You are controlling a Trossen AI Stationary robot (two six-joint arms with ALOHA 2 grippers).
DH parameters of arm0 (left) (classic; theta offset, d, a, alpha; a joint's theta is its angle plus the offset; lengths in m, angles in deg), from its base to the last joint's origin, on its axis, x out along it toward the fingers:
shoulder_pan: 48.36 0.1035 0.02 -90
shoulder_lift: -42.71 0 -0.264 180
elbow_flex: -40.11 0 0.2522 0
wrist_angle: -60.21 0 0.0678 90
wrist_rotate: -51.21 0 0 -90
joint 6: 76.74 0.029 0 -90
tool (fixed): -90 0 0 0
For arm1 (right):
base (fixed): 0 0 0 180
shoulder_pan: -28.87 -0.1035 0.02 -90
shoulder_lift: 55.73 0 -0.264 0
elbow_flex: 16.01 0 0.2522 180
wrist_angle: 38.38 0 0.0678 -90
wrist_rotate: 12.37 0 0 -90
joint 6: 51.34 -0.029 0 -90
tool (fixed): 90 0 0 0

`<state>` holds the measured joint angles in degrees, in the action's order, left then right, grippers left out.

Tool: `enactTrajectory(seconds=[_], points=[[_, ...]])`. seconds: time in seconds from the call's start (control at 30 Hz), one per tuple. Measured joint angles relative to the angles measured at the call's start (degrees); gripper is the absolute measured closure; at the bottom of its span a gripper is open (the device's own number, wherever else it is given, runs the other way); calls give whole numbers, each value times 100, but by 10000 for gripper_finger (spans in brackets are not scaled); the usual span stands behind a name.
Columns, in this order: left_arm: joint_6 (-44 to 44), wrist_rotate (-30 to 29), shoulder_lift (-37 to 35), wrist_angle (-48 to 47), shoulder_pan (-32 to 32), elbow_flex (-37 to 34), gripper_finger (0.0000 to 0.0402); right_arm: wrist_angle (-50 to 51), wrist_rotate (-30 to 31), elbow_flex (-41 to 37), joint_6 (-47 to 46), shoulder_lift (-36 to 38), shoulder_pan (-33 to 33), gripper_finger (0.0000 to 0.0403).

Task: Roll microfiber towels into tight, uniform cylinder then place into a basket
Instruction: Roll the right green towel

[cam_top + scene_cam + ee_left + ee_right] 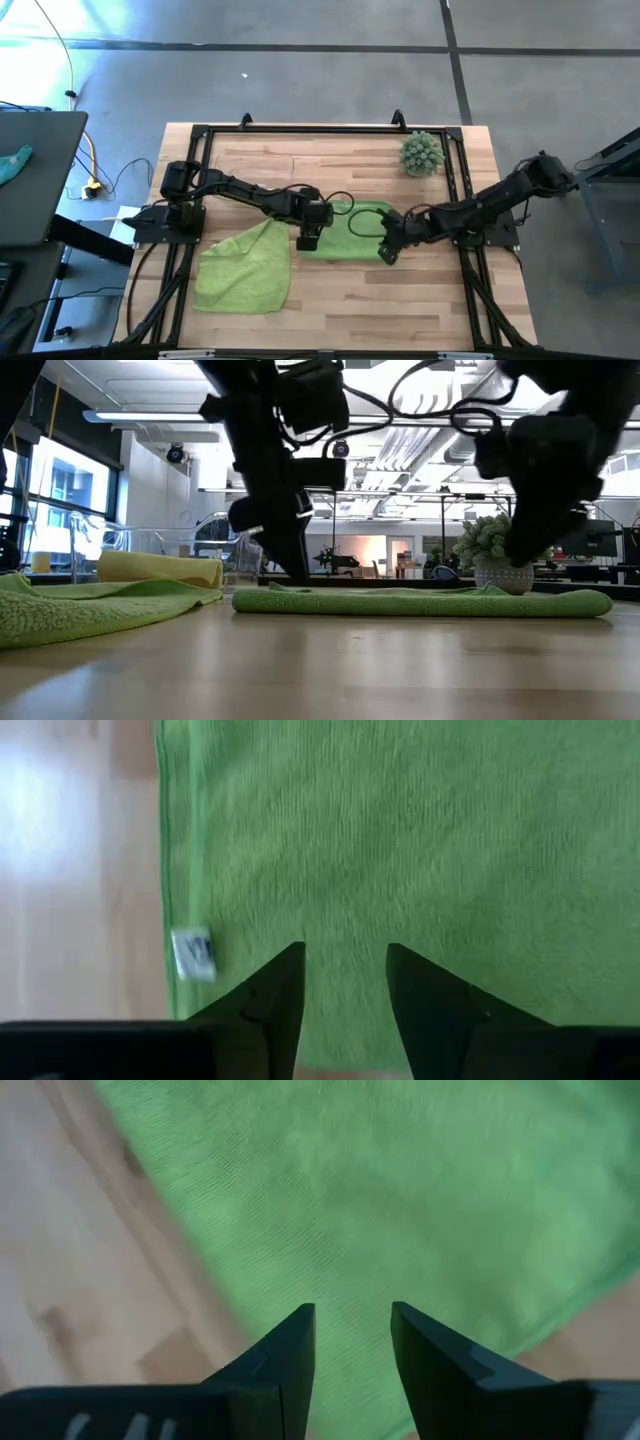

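Observation:
A lime green towel lies flat on the table as a long low strip between my two grippers. My left gripper is open over its left end, with the fingers pointing down at the cloth near the edge that carries a small white label. My right gripper is open just above its right end. A second lime green towel lies crumpled at the near left. A yellow towel shows only in the low view, at the far left, with clear plastic beside it that may be the basket. My left gripper's open fingertips reach down to the left end of the flat green towel from above; I cannot tell whether they touch the cloth.
A spiky green ball plant in a white pot stands at the far right, behind the towel's right end. Black frame rails run along the table's left, right and far sides. Bare wood lies toward the near edge.

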<state>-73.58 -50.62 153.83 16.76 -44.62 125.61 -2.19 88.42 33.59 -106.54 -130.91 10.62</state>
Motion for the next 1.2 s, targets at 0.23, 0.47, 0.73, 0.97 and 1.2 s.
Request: enactTrajectory(seconds=[0.23, 0.47, 0.73, 0.97, 1.2], points=[[-11, -75, -1, 401, -1, -355, 279, 3, 565, -2, -1412, -604, -778, 277], [-1080, 328, -34, 520, -177, -618, 280, 135, 904, 27, -1401, -1264, -807, 277], [-2251, 1439, 15, 1524, -916, -654, 280, 746, 2997, -18, 157, -1365, -390, 277], [-1336, 1557, -41, 2197, -1321, -450, 280, 819, 2787, 356, 714, -1268, -9, 277], [-170, 133, -60, 1344, -1198, -211, 280, 171, 1512, 717, -677, -1277, -469, 277]])
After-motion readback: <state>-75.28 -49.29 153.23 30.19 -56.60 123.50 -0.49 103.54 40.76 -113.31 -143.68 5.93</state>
